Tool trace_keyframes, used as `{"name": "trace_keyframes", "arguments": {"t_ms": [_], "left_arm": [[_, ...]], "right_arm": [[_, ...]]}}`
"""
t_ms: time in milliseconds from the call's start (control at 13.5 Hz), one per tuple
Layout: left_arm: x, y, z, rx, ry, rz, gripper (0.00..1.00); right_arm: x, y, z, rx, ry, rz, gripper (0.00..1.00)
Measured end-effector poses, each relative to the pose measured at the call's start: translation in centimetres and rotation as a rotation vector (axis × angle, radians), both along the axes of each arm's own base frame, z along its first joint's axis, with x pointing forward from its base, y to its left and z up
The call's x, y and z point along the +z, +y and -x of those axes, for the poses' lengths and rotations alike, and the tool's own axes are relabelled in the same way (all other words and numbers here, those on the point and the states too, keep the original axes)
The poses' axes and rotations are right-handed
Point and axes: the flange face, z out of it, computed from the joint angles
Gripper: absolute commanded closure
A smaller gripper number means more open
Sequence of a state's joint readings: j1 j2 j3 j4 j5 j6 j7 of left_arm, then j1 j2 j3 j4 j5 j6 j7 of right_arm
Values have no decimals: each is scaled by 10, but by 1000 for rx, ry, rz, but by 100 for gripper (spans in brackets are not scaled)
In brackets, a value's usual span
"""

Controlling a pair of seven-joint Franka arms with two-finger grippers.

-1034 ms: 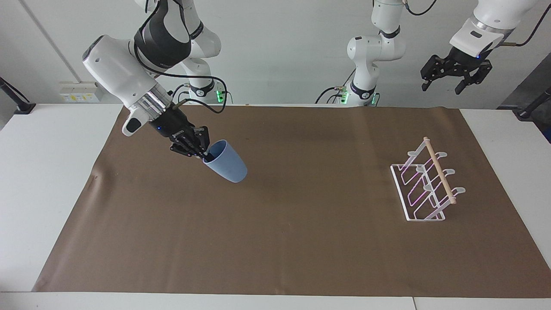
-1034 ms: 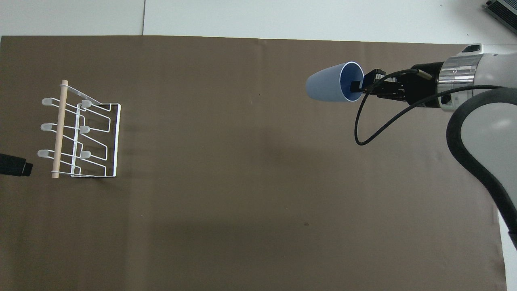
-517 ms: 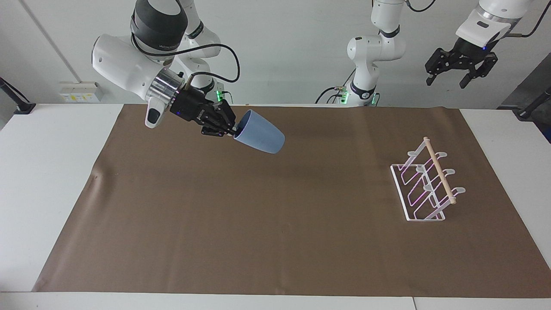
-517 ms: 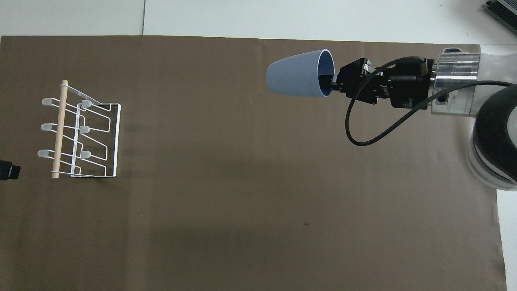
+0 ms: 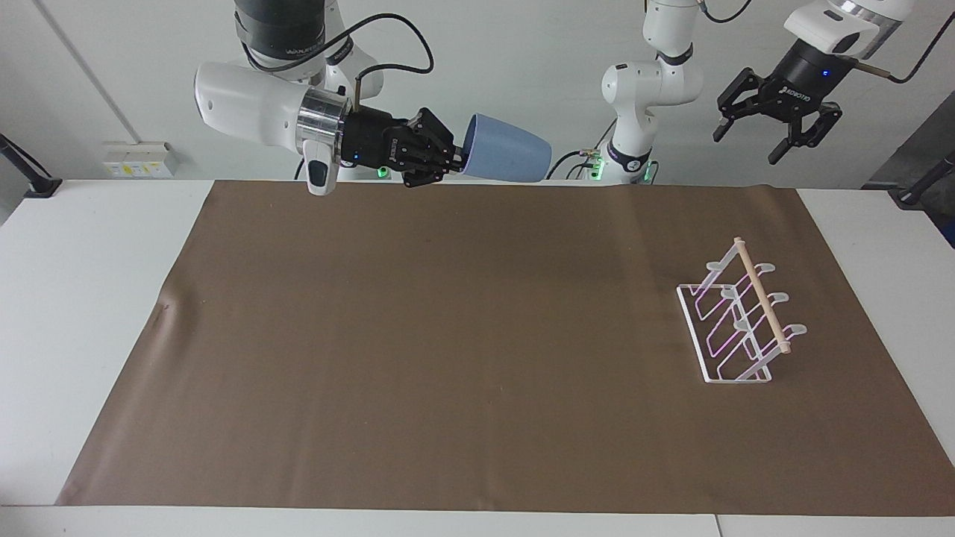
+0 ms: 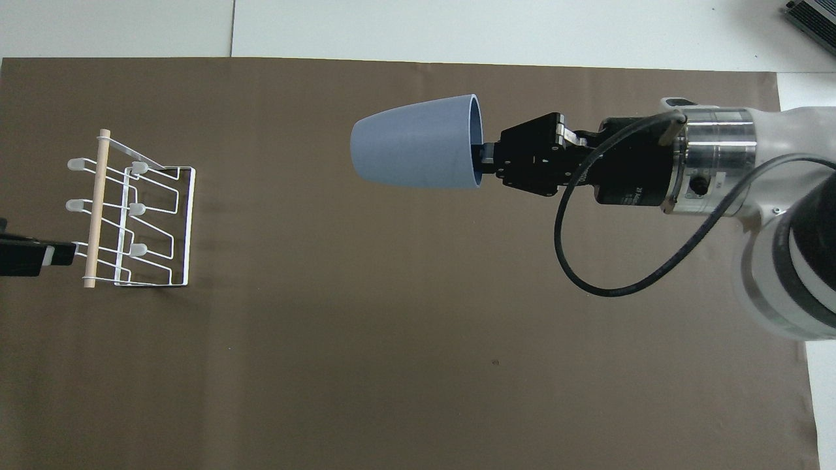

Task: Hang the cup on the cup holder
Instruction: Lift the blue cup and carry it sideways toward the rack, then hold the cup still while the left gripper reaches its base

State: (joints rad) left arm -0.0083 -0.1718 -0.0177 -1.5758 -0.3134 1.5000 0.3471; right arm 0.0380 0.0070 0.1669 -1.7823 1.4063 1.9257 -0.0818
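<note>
Right gripper (image 5: 456, 155), clamped on the rim of the cup (image 5: 506, 158), holds it sideways high above the mat, base pointing toward the distant cup holder (image 5: 739, 317); left gripper (image 5: 772, 133), jaws apart, moves above the holder.

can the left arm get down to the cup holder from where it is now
Probably yes. The left gripper hangs open and empty, high over the left arm's end of the table, and the cup holder stands alone on the brown mat with nothing around it.
</note>
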Motion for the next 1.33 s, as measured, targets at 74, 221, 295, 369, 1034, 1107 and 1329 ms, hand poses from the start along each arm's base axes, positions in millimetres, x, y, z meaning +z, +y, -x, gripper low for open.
{"name": "trace_keyframes", "arguments": {"t_ms": [74, 221, 295, 369, 1034, 1107, 1329], "left_arm": [[3, -7, -1, -35, -22, 43, 0], [9, -19, -3, -126, -80, 124, 0], [11, -25, -4, -177, -108, 159, 0], [13, -30, -3, -225, -132, 186, 0], [14, -102, -6, -614, -357, 329, 0], [7, -102, -13, -648, -379, 335, 0], [-11, -104, -31, -728, -435, 333, 0]], "right_arm": [[-8, -3, 2, -12, 14, -33, 100], [-25, -6, 3, -48, 55, -138, 100], [-34, -6, 3, -61, 67, -176, 100], [-42, -6, 4, -68, 75, -198, 100], [-64, 36, 12, -99, 24, -160, 100], [-64, 36, 12, -99, 25, -160, 100], [-66, 37, 12, -97, 18, -158, 100]]}}
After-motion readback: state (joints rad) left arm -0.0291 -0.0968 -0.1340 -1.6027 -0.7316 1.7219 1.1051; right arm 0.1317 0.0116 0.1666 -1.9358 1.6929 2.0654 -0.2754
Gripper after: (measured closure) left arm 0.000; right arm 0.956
